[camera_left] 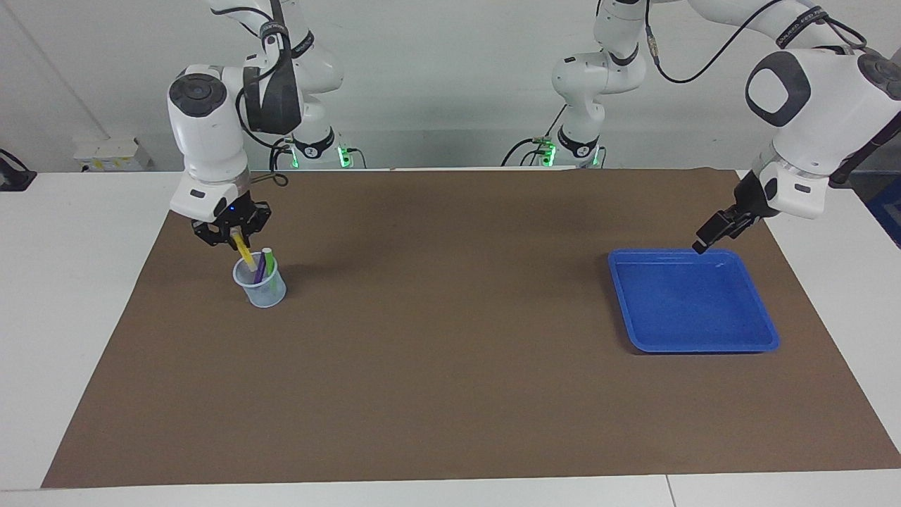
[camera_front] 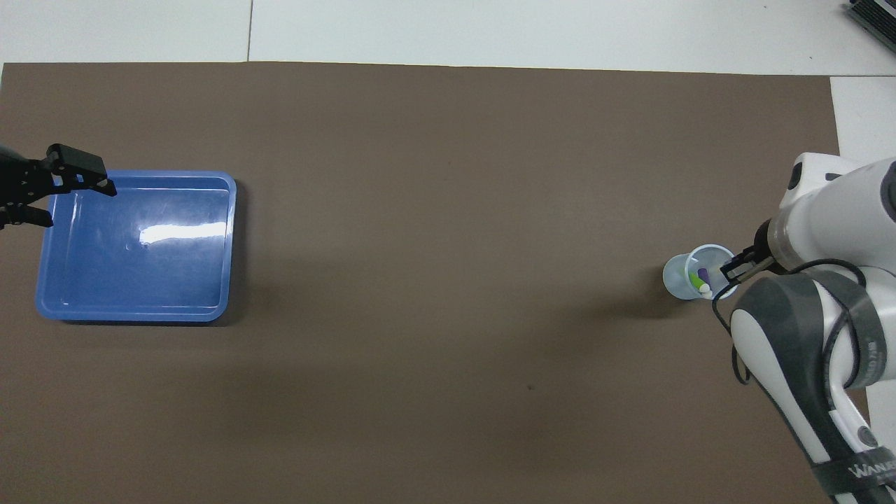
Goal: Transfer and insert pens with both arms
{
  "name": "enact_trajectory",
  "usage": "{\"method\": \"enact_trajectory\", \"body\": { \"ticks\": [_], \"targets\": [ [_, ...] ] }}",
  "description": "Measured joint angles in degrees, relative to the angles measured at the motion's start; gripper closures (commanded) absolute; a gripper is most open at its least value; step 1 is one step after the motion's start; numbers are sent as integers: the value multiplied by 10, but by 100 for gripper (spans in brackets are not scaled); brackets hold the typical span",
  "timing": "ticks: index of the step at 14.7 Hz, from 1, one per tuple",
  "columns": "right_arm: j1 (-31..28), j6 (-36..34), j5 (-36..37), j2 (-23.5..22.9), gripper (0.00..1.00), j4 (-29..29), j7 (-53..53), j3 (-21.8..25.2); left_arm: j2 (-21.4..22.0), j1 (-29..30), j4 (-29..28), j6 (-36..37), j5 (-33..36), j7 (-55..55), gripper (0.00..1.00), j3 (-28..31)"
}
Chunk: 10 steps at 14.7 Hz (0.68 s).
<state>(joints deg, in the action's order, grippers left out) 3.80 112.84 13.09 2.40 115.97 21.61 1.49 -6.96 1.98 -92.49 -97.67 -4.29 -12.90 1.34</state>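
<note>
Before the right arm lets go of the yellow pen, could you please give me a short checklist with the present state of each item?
1. Right gripper shut on the yellow pen: ok.
2. Yellow pen's lower end inside the clear cup: ok.
3. Purple pen and green pen already in the cup: ok.
4. Cup upright on the brown mat: ok.
5. Blue tray holds no pens: ok.
6. Left gripper open, over the tray's left edge: ok.

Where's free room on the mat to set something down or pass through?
The brown mat lies bare between the clear cup and the blue tray, and across its whole edge farthest from the robots. The tray itself holds nothing. Crowded only at the cup: right end effector holds the yellow pen over it. Left end effector hangs open over the tray's rim.
</note>
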Motion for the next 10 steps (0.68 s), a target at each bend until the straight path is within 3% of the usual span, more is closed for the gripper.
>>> {"method": "enact_trajectory", "body": {
  "ticks": [5, 10],
  "targets": [
    [-4, 27, 4, -20, 100, 10, 7, 0, 4, -23, 42, 100, 23, 41, 0, 0],
    [-7, 47, 8, -34, 100, 15, 7, 0, 49, -26, 31, 157, 23, 45, 0, -9]
  ]
}}
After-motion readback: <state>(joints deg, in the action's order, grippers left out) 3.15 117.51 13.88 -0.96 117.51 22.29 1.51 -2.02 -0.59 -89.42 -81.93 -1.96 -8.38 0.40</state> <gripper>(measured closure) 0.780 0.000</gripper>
